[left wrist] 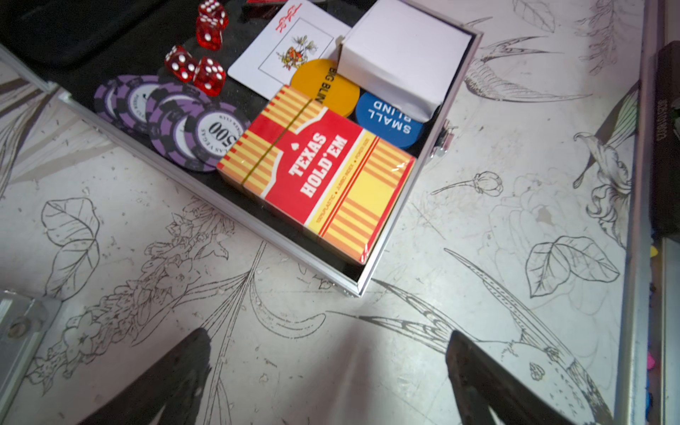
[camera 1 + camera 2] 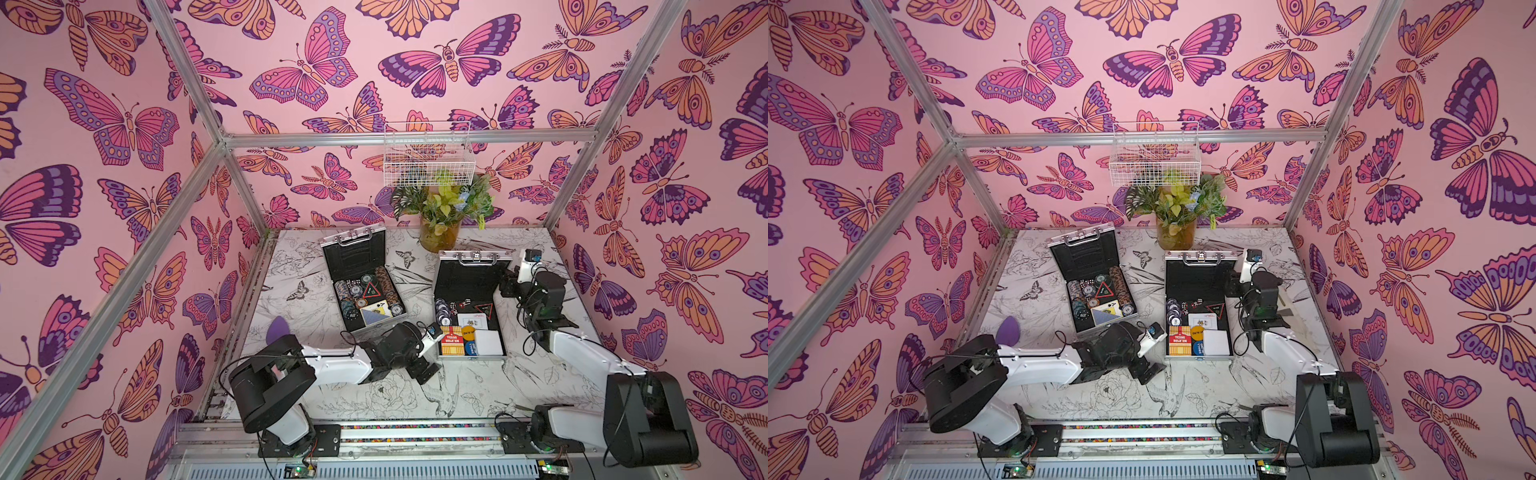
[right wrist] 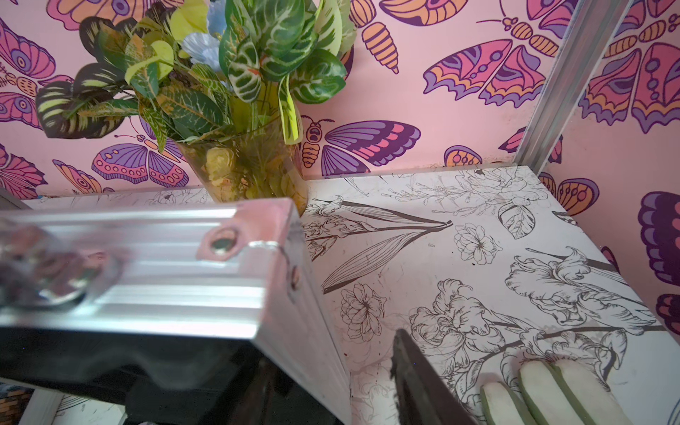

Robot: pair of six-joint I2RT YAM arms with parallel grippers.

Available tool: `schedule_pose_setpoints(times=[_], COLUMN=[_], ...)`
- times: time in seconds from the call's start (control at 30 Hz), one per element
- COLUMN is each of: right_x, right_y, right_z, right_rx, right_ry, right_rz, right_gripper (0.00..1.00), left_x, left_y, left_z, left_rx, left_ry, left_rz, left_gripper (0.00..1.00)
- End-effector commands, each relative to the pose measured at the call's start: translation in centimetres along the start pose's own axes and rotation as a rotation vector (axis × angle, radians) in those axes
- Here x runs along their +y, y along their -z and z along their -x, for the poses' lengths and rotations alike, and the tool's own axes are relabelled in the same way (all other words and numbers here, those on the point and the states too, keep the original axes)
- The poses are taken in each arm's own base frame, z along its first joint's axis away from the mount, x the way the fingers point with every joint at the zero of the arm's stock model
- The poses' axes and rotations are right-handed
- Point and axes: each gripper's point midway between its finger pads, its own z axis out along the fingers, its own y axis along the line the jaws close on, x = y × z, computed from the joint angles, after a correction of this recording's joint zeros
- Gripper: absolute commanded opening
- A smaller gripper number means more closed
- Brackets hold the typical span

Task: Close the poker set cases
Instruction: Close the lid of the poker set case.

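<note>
Butterfly wallpaper in pink, purple and orange covers the walls around a desk (image 2: pixel 469 386) printed with line-drawn flowers and birds. Both cases stand open on it, black-lined lids raised toward the back edge with the handles on top. The left case (image 2: pixel 353 259) sits near the desk's middle, turned a little, its tray packed with chips and a card. The right case (image 2: pixel 469 280) sits nearer the right edge, just in front of a glass vase (image 2: pixel 438 237) of leaves at the back edge; a wire basket (image 2: pixel 428 153) hangs on the wall above the vase. In the right case's tray lie purple chips (image 1: pixel 165 121), red dice (image 1: pixel 206 70), a joker card (image 1: pixel 287 44), a white box (image 1: pixel 401 51), a yellow button (image 1: pixel 320 88), a blue button (image 1: pixel 386 117) and a red and yellow deck (image 1: pixel 316 169) in the front left corner. The left gripper (image 1: pixel 327 342) hangs over bare desk just before that corner, apart from the case, its fingers spread wide and holding nothing. The right gripper (image 2: pixel 506 284) is at the right case's lid, its jaws part way apart and straddling the lid's right side wall; the outer finger (image 3: pixel 415 371) stands clear of the metal, and the inner one is mostly hidden behind the lid.
</note>
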Motion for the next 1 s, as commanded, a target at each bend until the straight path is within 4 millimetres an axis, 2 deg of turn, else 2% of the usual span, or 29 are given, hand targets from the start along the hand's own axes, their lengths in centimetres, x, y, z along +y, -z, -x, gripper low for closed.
schedule_pose_setpoints(times=[0.0, 0.17, 0.33, 0.4, 0.53, 0.57, 0.97], right_x=[0.4, 0.6, 0.8, 0.8, 0.9, 1.0, 1.2], right_y=[-0.4, -0.8, -1.1, -1.2, -1.3, -1.3, -0.7], right_z=[2.2, 2.2, 1.9, 1.9, 1.6, 1.7, 1.3], right_rx=[-0.064, -0.078, -0.075, -0.075, -0.069, -0.069, -0.059], right_ry=[0.01, 0.023, 0.026, 0.028, 0.027, 0.028, 0.04], right_rz=[0.022, 0.038, 0.052, 0.055, 0.06, 0.062, 0.078], right_gripper=[0.5, 0.46, 0.36, 0.28, 0.02, 0.0, 0.0], left_x=[-0.4, -0.8, -1.0, -1.1, -1.2, -1.1, -0.4], left_y=[-0.8, -1.5, -1.8, -1.9, -2.1, -2.2, -2.8], left_z=[-0.2, -1.0, -1.3, -1.5, -1.4, -1.5, -1.4], left_rx=[0.012, 0.037, 0.048, 0.051, 0.052, 0.054, 0.067], left_ry=[-0.03, -0.059, -0.088, -0.104, -0.124, -0.124, -0.148], left_rz=[-0.015, -0.029, -0.033, -0.033, -0.029, -0.027, 0.043], left_gripper=[1.0, 1.0, 1.0, 1.0, 1.0, 1.0, 1.0])
